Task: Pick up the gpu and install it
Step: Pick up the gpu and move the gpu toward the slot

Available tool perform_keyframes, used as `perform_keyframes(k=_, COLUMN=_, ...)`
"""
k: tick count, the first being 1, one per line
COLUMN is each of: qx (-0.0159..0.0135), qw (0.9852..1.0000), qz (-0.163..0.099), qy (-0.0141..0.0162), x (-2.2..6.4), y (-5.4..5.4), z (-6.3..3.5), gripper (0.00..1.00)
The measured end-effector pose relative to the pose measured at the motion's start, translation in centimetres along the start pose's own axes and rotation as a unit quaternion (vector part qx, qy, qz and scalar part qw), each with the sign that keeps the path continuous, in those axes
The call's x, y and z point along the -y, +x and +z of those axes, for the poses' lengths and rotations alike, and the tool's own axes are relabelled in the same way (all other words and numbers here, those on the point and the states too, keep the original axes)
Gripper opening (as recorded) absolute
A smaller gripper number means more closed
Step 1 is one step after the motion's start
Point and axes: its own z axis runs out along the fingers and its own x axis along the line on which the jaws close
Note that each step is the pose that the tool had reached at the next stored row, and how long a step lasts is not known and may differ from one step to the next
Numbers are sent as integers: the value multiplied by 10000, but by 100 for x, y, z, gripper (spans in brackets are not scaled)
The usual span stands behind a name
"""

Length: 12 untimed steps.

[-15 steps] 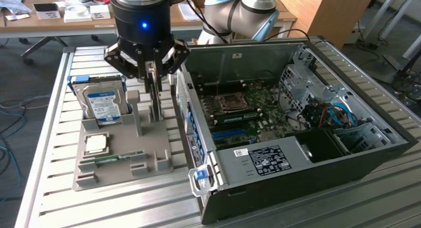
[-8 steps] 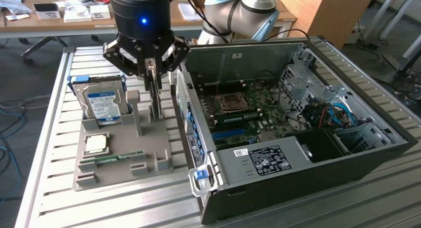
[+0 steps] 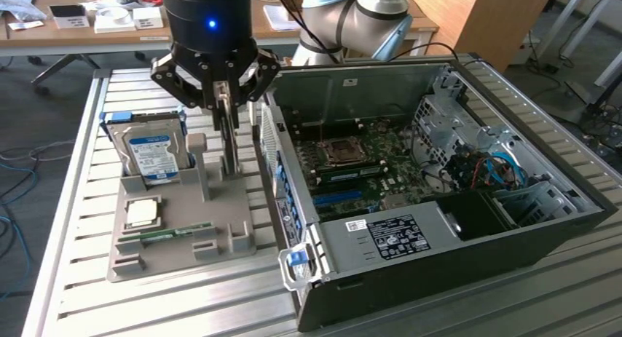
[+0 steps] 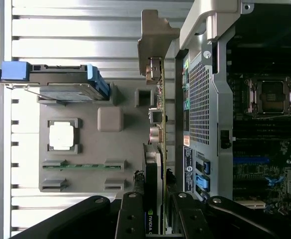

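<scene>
**I hold the gpu at its rack**

The gpu [image 4: 160, 124] is on edge at the grey parts holder [image 3: 229, 239] right beneath me, and my gripper [image 4: 156, 196] is down over its top edge. The open computer case [image 3: 467, 257] is close on one side of me. The hard drive [image 3: 151, 151], CPU chip [image 3: 143, 213] and RAM stick [image 3: 165, 234] sit further off on the other side, in the same holder. I am clamped on the card, not merely around it. I cannot tell whether it is seated in its slot or lifted.

I judge the card light and stiff but fragile. It is a thin circuit board with small components standing proud of its face and a black cooler block just where I sit. That block and the bare board margins look like the safe places to press, while the small parts and the contact edge do not. The silver bracket [image 4: 152, 45] at the end away from me looks rigid but smooth, so probably slippery. Taken off-centre like this, the card may tip toward the bracket end.
</scene>
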Motion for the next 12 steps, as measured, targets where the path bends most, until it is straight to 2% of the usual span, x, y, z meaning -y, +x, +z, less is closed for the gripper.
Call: perform_keyframes(k=12, qx=0, qw=10000, qz=0, qy=0, x=-6, y=-2, z=-64, gripper=27)
